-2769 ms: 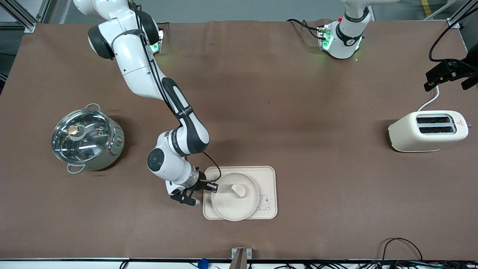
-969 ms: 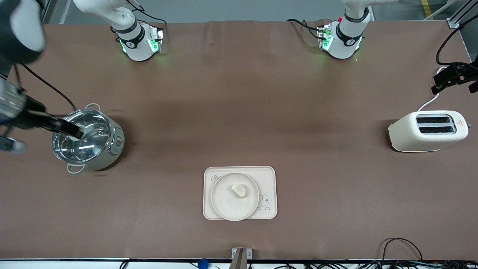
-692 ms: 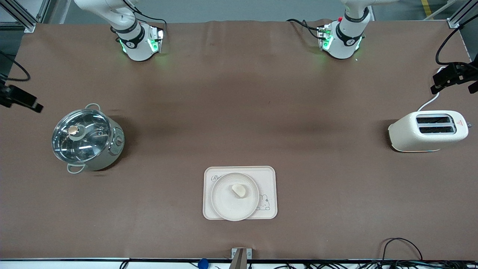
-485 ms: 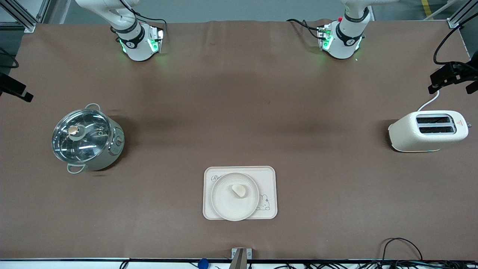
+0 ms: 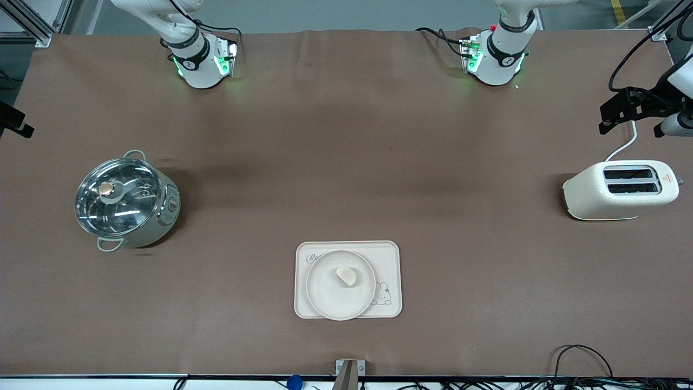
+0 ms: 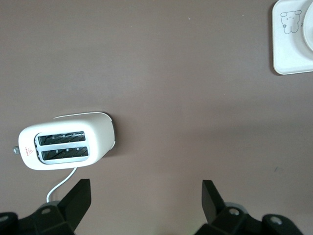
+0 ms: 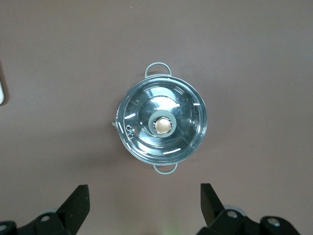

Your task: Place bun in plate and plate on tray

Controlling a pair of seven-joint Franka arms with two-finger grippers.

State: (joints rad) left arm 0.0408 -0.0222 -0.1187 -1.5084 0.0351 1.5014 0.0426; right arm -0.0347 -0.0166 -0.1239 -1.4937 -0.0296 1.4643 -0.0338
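The left gripper (image 6: 145, 203) has its two black fingers (image 6: 77, 199) spread wide with nothing between them; it hangs high over the left arm's end of the table, above the bare brown cloth just beside the cream two-slot toaster (image 6: 66, 146) with its white cord. The right gripper (image 7: 143, 204) likewise has its fingers (image 7: 78, 201) set wide apart and empty, high over the right arm's end of the table, above the round steel pot with a glass lid and brass knob (image 7: 163, 125).

In the front view, only a dark piece of each gripper shows at the view's edges, the left gripper (image 5: 631, 110) over the table edge above the toaster (image 5: 620, 189), and the right one at the opposite edge, above the pot (image 5: 124, 202).

The small cream-white half-moon bun (image 5: 347, 276) lies in the round cream plate (image 5: 325, 295), close to its middle. The plate sits on the cream rectangular tray with rabbit drawing (image 5: 391, 260), toward the right arm's end of it, its rim slightly overhanging the tray's nearer edge. The tray rests on the brown table cloth (image 5: 346, 162), midway between the arms' ends and nearer to the front camera than pot and toaster.
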